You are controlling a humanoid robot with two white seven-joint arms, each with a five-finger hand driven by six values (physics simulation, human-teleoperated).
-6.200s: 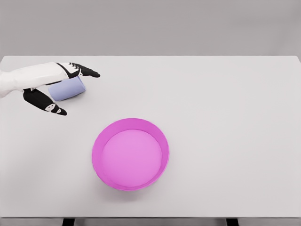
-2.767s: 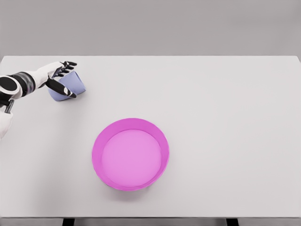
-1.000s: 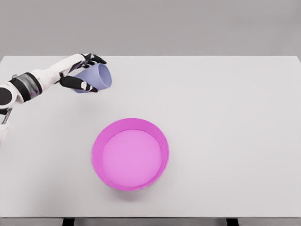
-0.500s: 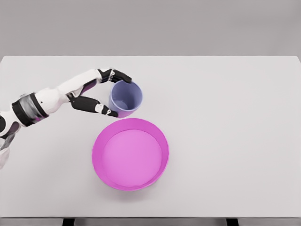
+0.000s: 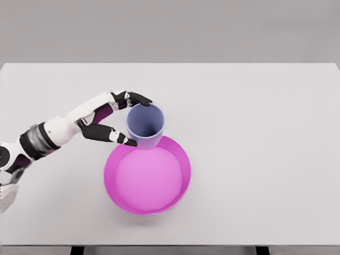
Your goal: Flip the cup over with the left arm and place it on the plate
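A lavender cup point(image 5: 145, 126) is held upright, mouth up, just over the far rim of the magenta plate point(image 5: 183, 169). My left hand point(image 5: 127, 119) is shut on the cup from its left side, thumb in front and fingers behind it. The left arm reaches in from the lower left. The plate is a round shallow dish in the middle of the white table, with nothing inside it. The right arm does not show.
The white table point(image 5: 255, 133) spans the whole view, with its front edge along the bottom and a grey wall behind.
The left hand lifted the cup from its side at the far left, turned it mouth up and carried it right and nearer, to the plate's far rim.
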